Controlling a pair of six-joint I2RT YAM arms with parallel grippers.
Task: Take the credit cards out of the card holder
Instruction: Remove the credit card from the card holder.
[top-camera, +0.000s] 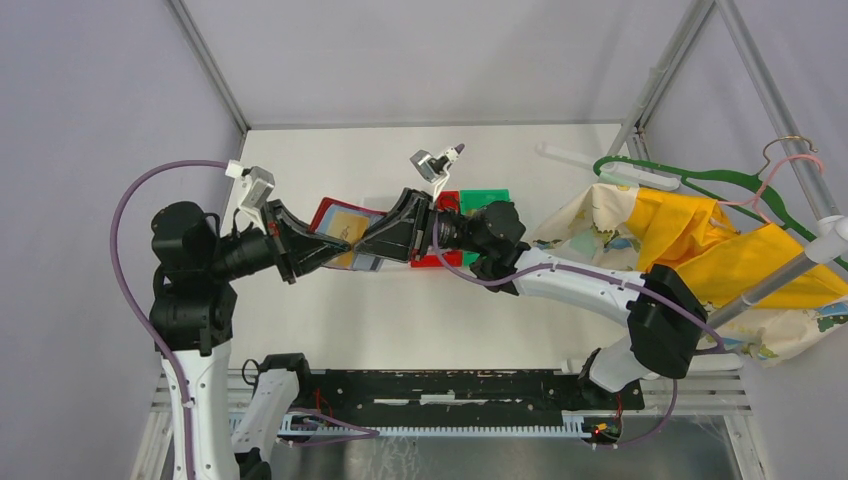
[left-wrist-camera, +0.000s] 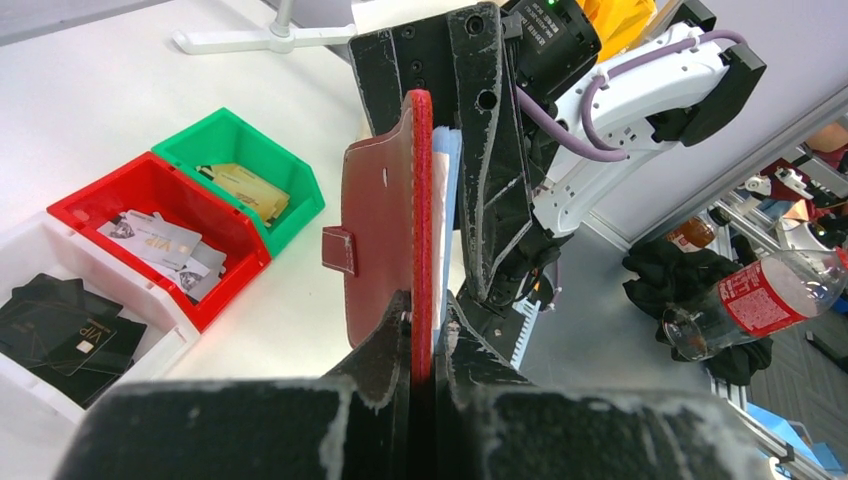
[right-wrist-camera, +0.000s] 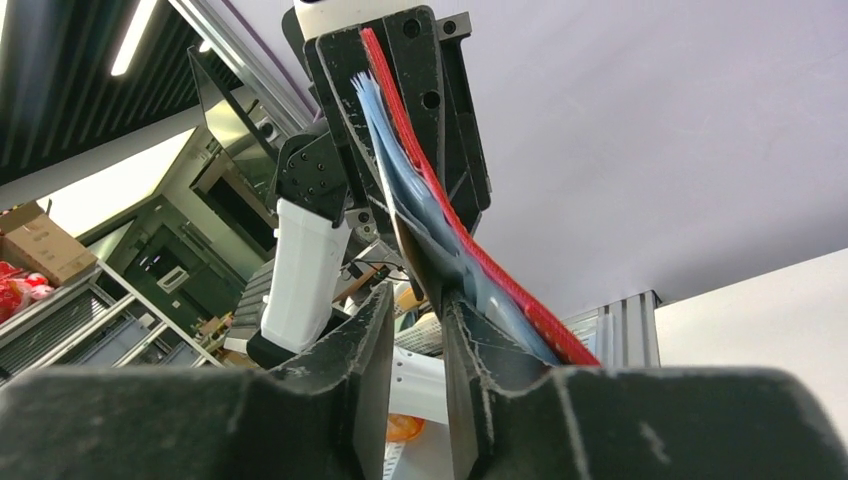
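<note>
Ideally, with your left pincer (left-wrist-camera: 424, 318) clamped on the card holder (left-wrist-camera: 385, 210) aloft over the counter (top-camera: 400, 310) at centre frame, your right pincer (right-wrist-camera: 415, 300), its bite slightly open, needed to draw the gold credit card (top-camera: 350, 228) straight out.

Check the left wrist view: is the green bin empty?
No, the green bin holds several tan cards.
</note>
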